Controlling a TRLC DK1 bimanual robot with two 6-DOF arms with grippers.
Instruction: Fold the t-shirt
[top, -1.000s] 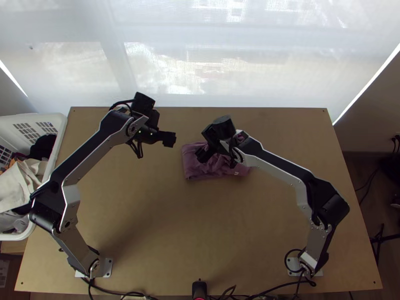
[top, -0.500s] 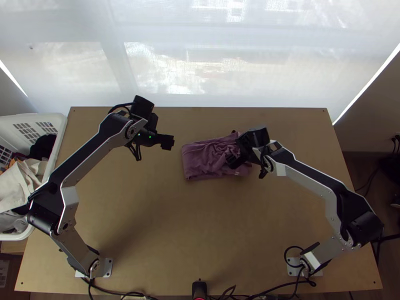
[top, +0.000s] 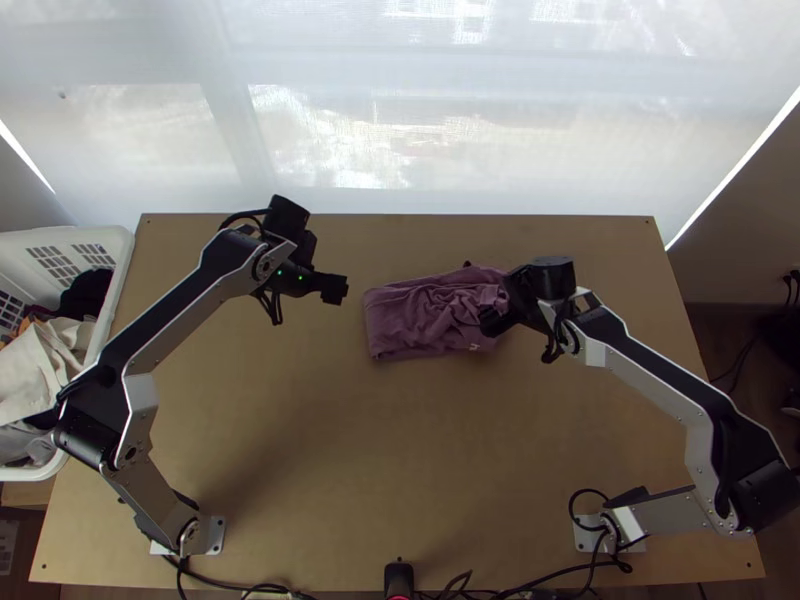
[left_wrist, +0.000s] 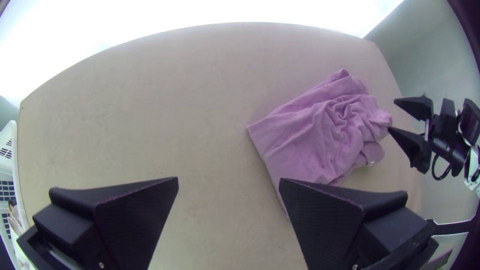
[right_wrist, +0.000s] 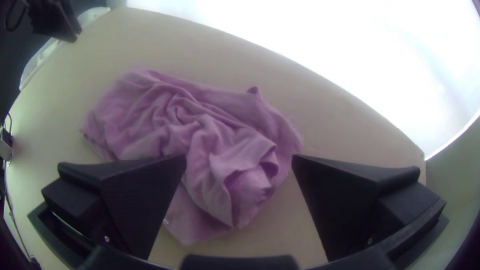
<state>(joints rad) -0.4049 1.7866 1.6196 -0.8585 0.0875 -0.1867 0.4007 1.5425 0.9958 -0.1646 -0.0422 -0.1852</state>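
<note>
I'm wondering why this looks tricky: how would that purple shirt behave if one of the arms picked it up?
The purple shirt would probably hang limp, since soft wrinkles run all over it. The bunched end looks loosely gathered, so lifting there might undo the folding. It seems unlikely to roll, lying low on the table.

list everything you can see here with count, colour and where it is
t-shirt: one, purple-pink, rumpled bundle on the table's far half
table: one, light wood, under the shirt and arms
basket: one, white, off the table's left side
clothes: several, cream, grey and black among them, in the basket
blind: at least one, white, beyond the table's far edge
device: one, black, middle of the near edge
cables: several, black, along the near edge
arms: two, silver-grey and black, based at the near corners
left gripper: one, black, open, left of the shirt
right gripper: one, black, open, at the shirt's right end
</note>
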